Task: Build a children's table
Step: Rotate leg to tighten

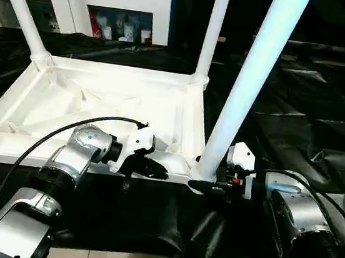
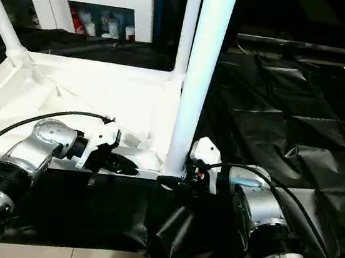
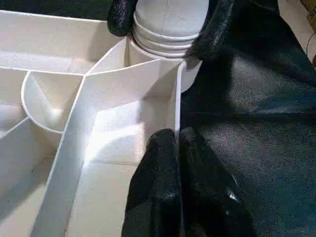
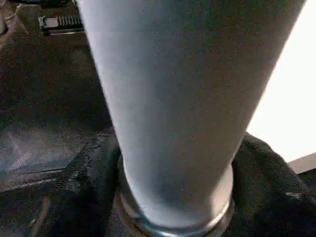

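Seating the third leg was the step in hand. At nine o'clock the left end effector [image 1: 155, 168], pinched shut on the near rim, steadied the upturned white top [image 1: 100, 104] on black sheeting [image 1: 301, 107]. At three o'clock the right end effector [image 1: 210, 183] clasped the leg [image 1: 246, 94] at its corner socket; pressing it home seemed next.

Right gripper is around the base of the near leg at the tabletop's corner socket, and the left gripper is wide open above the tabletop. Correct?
Not quite. The left gripper is shut, its fingers pressed together at the tabletop rim, as the left wrist view shows. The rest holds: the right gripper sits around the base of the near leg at the corner socket.
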Motion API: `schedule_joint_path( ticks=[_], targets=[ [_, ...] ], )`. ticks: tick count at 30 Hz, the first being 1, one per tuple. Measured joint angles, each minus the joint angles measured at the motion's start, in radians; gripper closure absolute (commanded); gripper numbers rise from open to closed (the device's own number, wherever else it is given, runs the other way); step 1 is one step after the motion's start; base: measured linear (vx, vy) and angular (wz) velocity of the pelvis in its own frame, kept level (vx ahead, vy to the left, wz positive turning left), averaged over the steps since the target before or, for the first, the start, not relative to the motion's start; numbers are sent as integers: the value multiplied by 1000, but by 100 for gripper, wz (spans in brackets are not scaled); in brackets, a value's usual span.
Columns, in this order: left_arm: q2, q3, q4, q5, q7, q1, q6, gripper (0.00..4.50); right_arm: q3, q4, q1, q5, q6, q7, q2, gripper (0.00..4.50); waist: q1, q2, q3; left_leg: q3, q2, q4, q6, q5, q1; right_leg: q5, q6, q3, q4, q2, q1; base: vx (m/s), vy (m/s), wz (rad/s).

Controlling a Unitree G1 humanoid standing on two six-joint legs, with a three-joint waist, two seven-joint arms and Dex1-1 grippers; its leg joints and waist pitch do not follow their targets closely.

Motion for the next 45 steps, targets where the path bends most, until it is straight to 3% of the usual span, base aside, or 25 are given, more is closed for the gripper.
schedule_joint_path(
  ticks=[6,14,18,21,22,29,34,40,45],
  targets=[
    [-7,4,-13,2,39,9,0,450,-25,8,12,2,-3,-49,35,179,-2,-1,1,0,0,0,0,0,1,0,0,1,1,0,0,0,0,0],
    [-91,19,16,54,259,-19,21,450,-108,64,14,-27,-18,-381,138,181,-12,0,0,0,-1,1,0,0,2,0,0,3,1,0,1,0,0,0],
    [-174,29,53,93,429,-46,64,450,-142,140,-45,-76,1,-651,214,182,-26,5,-3,0,-3,2,0,0,5,0,0,4,0,-1,5,0,0,0],
    [-211,30,77,101,491,-63,90,450,-157,182,-78,-88,6,-738,238,182,-28,8,-6,0,-3,2,0,0,5,0,0,4,0,-2,5,0,0,0],
    [-218,29,84,102,501,-67,90,450,-161,193,-84,-88,3,-743,239,147,-27,9,-6,0,-4,2,0,0,5,0,0,4,0,-2,5,0,0,0],
    [-221,34,86,104,509,-72,89,450,-173,219,-91,-90,-38,-730,245,67,-26,9,-6,0,-4,1,0,0,3,0,0,3,-1,-2,4,0,0,0],
    [-171,34,74,85,419,-67,66,450,-171,195,-79,-38,-22,-496,181,67,-27,7,-4,-1,-2,0,0,0,1,0,1,1,0,0,1,0,0,0],
    [-61,29,49,40,209,-32,-11,450,-107,86,-14,26,9,-186,72,67,-22,1,-1,-1,1,-2,0,0,-1,-1,2,-1,1,1,-1,0,0,0],
    [-14,30,15,11,83,-14,8,450,-74,67,-13,33,9,-58,36,67,-18,-5,2,0,2,-2,0,0,-1,-1,2,-1,1,1,-2,0,0,0]
  ],
)
